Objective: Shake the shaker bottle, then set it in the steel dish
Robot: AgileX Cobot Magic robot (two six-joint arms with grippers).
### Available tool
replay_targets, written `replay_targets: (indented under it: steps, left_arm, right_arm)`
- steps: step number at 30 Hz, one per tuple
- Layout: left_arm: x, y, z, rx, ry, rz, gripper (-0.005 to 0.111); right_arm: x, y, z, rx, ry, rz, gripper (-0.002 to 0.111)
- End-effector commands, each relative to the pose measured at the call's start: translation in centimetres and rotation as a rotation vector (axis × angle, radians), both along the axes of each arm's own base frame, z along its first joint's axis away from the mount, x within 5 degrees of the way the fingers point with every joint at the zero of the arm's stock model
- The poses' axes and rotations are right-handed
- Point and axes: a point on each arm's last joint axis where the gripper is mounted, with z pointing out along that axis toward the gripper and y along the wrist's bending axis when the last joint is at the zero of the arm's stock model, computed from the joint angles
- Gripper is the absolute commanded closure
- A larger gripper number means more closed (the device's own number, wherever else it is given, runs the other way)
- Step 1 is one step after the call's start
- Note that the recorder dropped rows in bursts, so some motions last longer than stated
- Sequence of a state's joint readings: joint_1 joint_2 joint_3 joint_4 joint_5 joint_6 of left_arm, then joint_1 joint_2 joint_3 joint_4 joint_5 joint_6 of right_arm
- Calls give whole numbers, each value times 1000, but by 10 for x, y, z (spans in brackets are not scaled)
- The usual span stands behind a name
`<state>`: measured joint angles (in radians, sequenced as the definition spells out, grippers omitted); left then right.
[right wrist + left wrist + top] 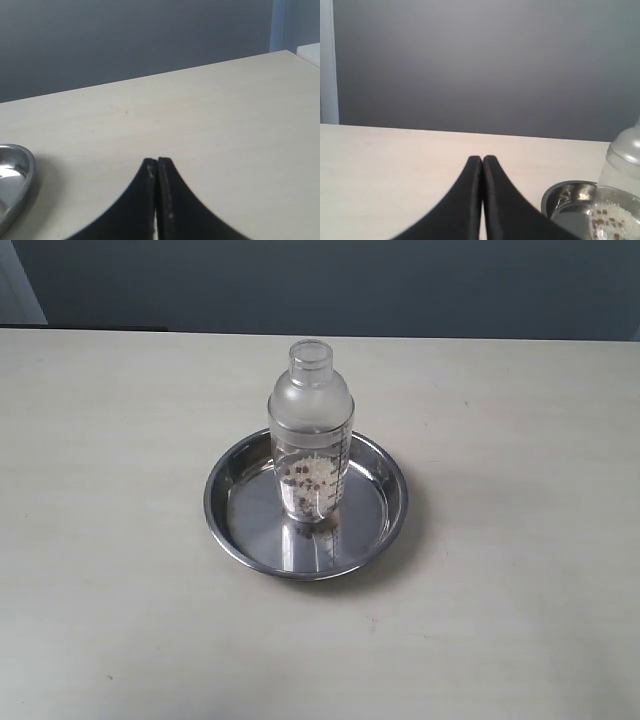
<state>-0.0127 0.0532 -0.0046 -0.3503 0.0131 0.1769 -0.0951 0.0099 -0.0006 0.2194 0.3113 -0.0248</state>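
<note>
The shaker bottle stands upright inside the steel dish in the middle of the table, with pinkish-white and brown grains in its lower part. Neither arm shows in the exterior view. In the left wrist view my left gripper is shut and holds nothing; the steel dish and part of the shaker bottle lie off to one side of it. My right gripper is also shut and bare, well apart from the steel dish, whose rim shows at the frame's edge.
The pale table stretches all round the dish. A dark grey wall stands behind its far edge.
</note>
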Motion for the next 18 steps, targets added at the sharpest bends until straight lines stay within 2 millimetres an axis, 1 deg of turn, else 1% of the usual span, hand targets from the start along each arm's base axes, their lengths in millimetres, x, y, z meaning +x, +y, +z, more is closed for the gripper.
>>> replay_targets:
  steps: [1, 3, 6, 18]
  left_arm:
    - [-4, -1, -9, -26, 71, -2, 106]
    - [-5, -1, -15, -40, 129, 4, 106]
    - [-5, -1, -18, -42, 169, -2, 106]
    - [-5, -1, -18, -25, 167, -1, 106]
  right_arm:
    - [0, 0, 0, -6, -9, -5, 109]
    - [0, 0, 0, -6, -9, -5, 109]
    - [0, 0, 0, -6, -9, -5, 109]
    - [0, 0, 1, -6, -10, -6, 109]
